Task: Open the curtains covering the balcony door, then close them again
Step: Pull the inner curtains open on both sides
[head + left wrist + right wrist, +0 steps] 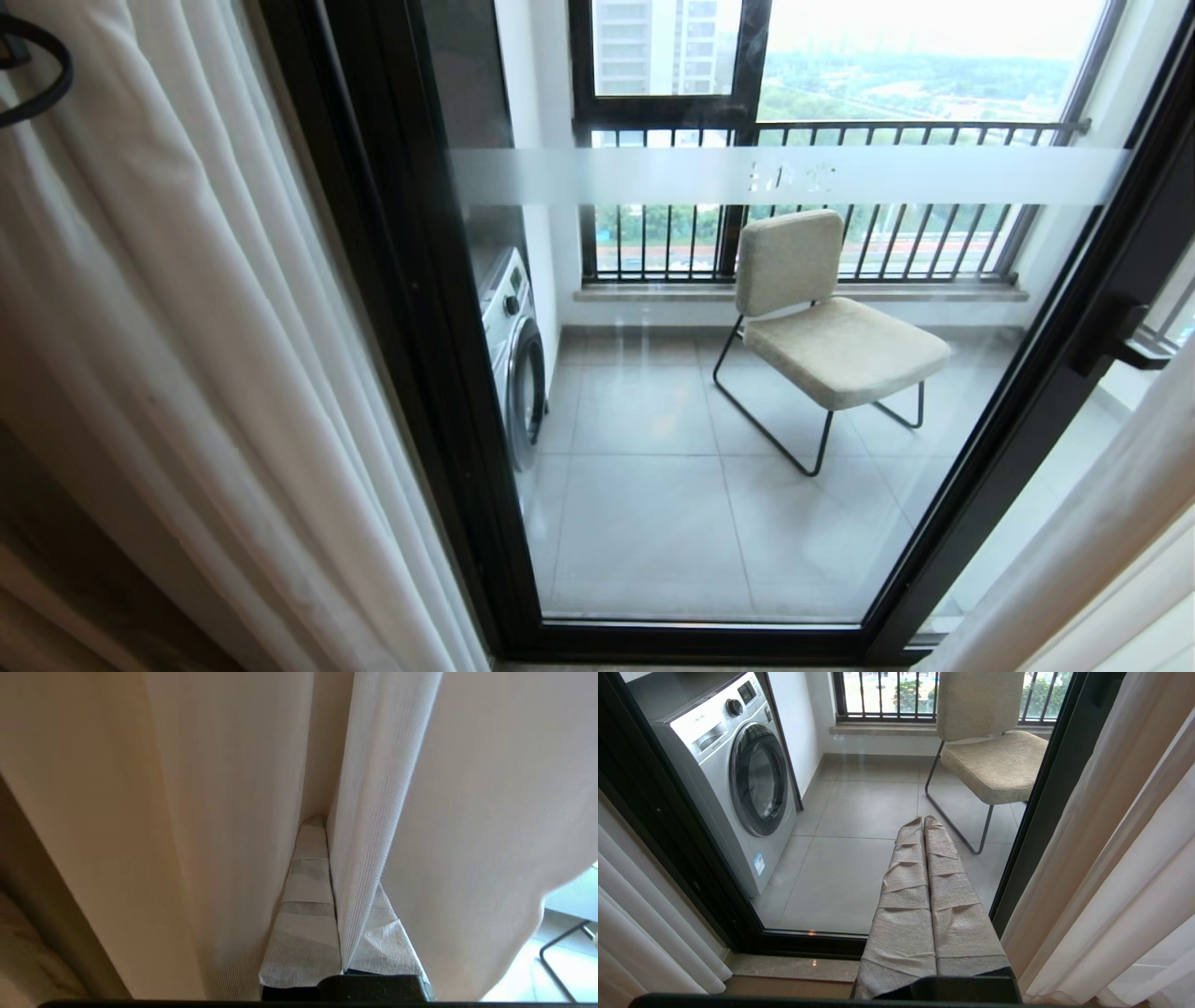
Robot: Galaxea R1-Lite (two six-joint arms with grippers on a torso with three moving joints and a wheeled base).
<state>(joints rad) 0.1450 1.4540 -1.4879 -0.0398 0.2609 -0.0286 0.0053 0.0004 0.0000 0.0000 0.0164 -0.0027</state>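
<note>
Looking at the balcony door (439, 420) bare across most of its glass, with the curtains (187, 373) bunched off to both sides, so reckon the opening half is about done and the pull back across comes next. Got the left panel hanging all around the left gripper (332, 868), pale folds on either side of the fingers (306, 896) and one thin ribbed pleat running straight up between them. Clamped on that pleat by the look of it, taped pads pressed to the cloth from both sides, no gap showing. Hold that pinch firm and drag level across the door, slow and steady, no tugging downward or the hooks will probably bind. Worth minding the layers too: seems to be pinching just one thin fold, so might leave the heavier drape behind and need a second grab. Can't see the top rail, so no telling how freely it slides. Over on the other side, right gripper (923, 823) parked, fingertips pressed together on nothing, aimed low at the glass, second panel (1074, 560) just beside it, chair (822, 327) and washing machine (738, 779) beyond the fingertips behind the pane. Leave it be until that side needs pulling.
</note>
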